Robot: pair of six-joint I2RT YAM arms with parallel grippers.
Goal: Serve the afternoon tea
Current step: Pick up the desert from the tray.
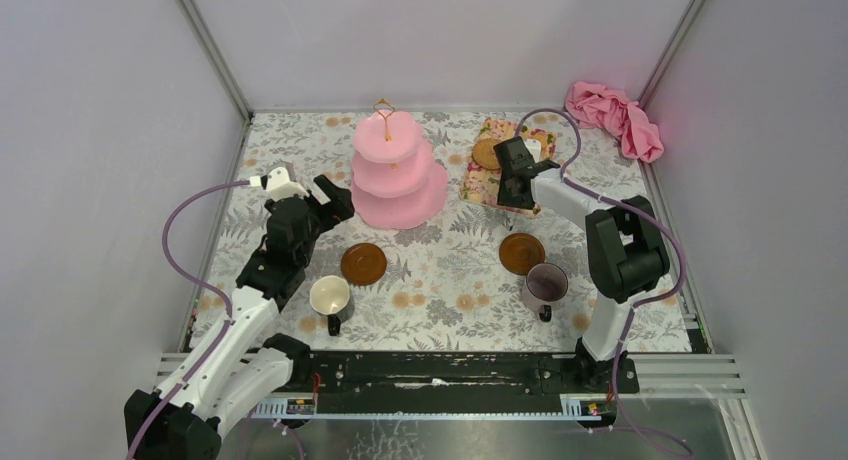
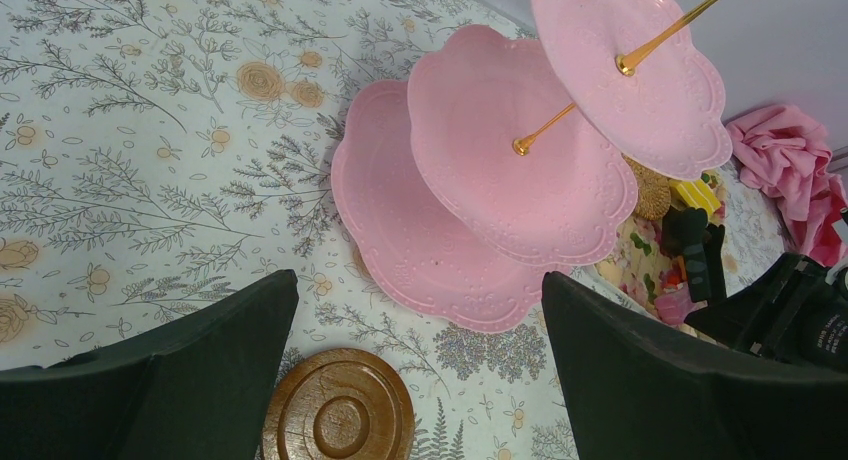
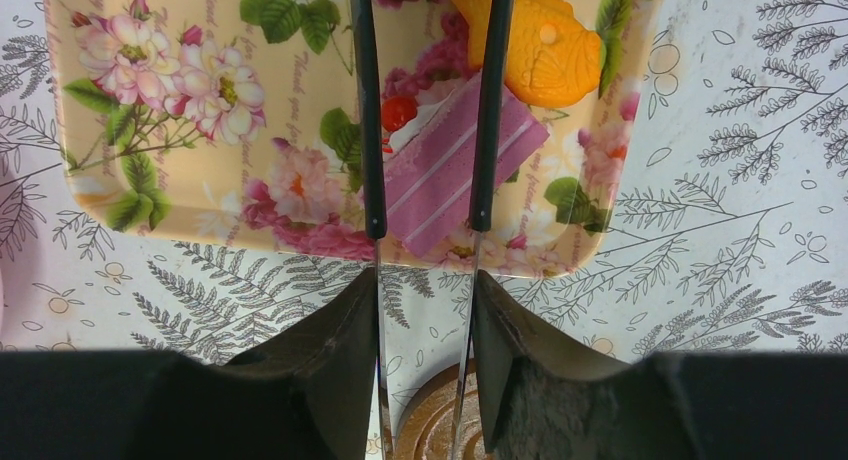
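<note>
The pink three-tier cake stand (image 1: 398, 175) (image 2: 470, 230) stands at the back centre with bare tiers. My left gripper (image 1: 330, 195) (image 2: 418, 278) hovers open just left of it, above one brown saucer (image 1: 363, 264) (image 2: 338, 417). My right gripper (image 1: 515, 185) (image 3: 425, 280) is shut on the slim black tongs (image 3: 370, 130). Their two arms reach over the floral tray (image 1: 480, 185) (image 3: 180, 150) and straddle a pink striped cake piece (image 3: 430, 180). An orange biscuit (image 3: 545, 55) lies just beyond. The white mug (image 1: 329, 296), purple mug (image 1: 546, 283) and second saucer (image 1: 522, 253) sit nearer the front.
A crumpled pink cloth (image 1: 615, 118) lies in the back right corner. White walls close in the table on the left, back and right. A round tan biscuit (image 1: 486, 153) rests at the tray's left edge.
</note>
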